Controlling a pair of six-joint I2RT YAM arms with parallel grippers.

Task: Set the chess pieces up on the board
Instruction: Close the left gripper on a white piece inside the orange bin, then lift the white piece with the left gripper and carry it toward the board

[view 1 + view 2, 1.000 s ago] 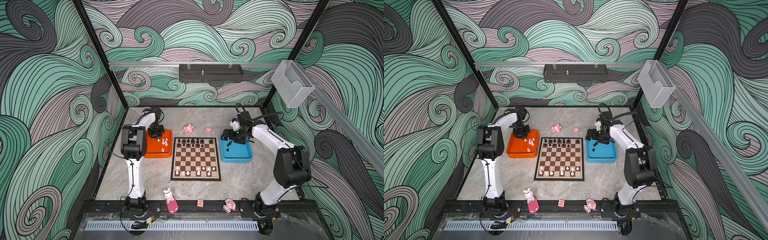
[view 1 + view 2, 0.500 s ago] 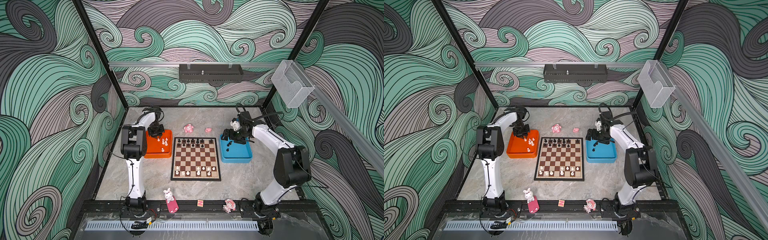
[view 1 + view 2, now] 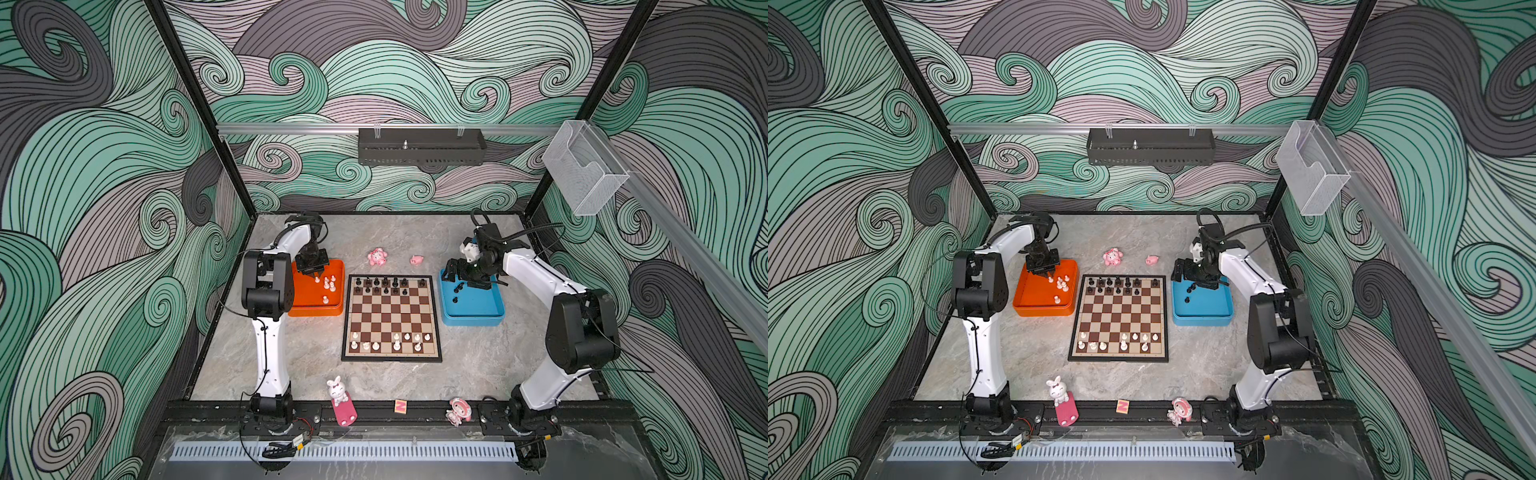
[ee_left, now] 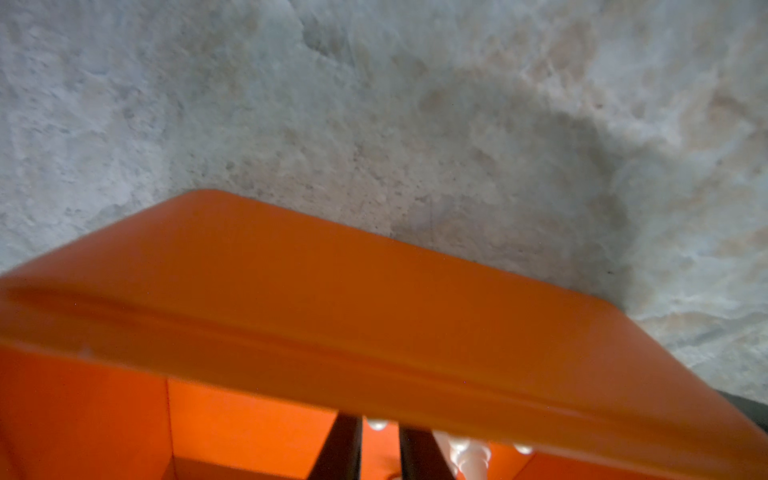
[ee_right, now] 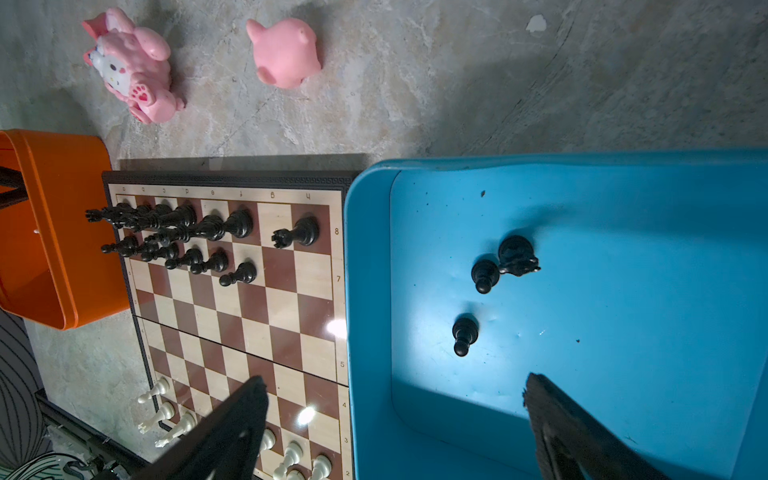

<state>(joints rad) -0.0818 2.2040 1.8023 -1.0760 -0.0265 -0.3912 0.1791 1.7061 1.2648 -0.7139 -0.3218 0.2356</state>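
The board [image 3: 390,316] [image 3: 1121,316] lies mid-table, with black chess pieces [image 3: 386,284] along its far rows and white ones [image 3: 390,340] along its near rows. Several white pieces [image 3: 328,284] stand in the orange tray [image 3: 311,305]. My left gripper [image 3: 314,272] [image 4: 379,430] reaches down into that tray's far end. Its fingers [image 4: 340,449] stand a narrow gap apart, and the tray rim [image 4: 332,311] hides their tips. A white piece top shows in the gap. My right gripper [image 3: 457,274] [image 5: 395,380] hangs wide open over the blue tray [image 5: 623,332], where three black pieces [image 5: 484,274] stand.
Two pink toys [image 3: 377,256] [image 3: 416,260] lie beyond the board's far edge. At the table's front rail stand a bunny on a pink stand [image 3: 340,395], a small letter block [image 3: 400,406] and a pink doll [image 3: 458,411].
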